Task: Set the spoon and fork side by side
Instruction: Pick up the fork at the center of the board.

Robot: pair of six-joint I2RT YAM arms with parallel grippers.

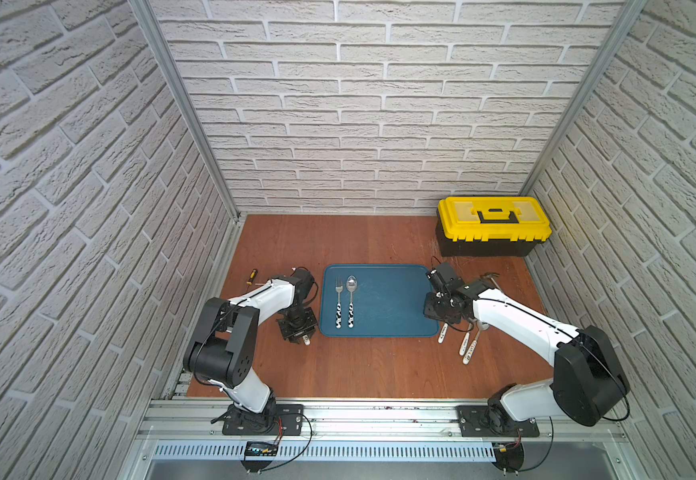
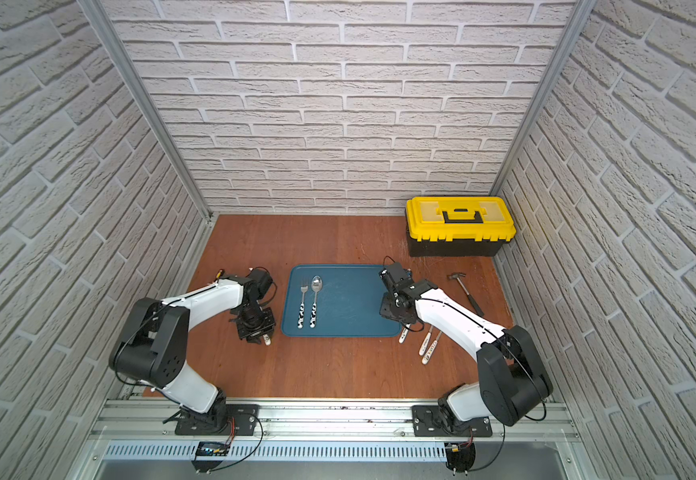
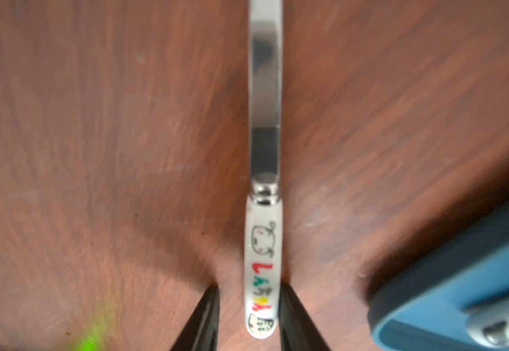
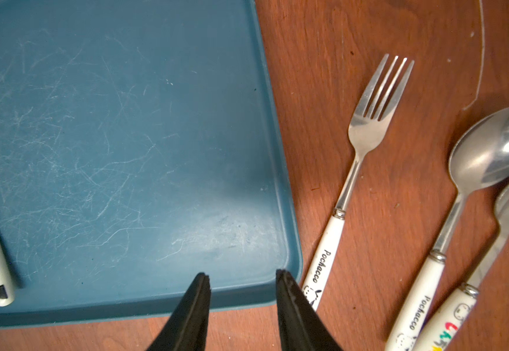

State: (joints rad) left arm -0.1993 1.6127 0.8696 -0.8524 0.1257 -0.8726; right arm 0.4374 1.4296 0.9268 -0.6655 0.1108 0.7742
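Two pieces — fork (image 1: 339,303) and spoon (image 1: 351,303) — lie parallel at the left of the tray (image 1: 396,299) in both top views, handles toward the lower edge; the left gripper (image 3: 248,288) is nearer. Its jaws straddle the long axis of a white-handled utensil (image 3: 262,258), narrowly spread. Right gripper (image 4: 241,273): spread, empty.

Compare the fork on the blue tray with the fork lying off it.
The tray fork has a black-and-white patched handle; the table fork has a white handle lettered Pochacco. The tray fork lies on the tray beside a spoon; the table fork lies on the wooden table. Both have metal tines and lie flat.
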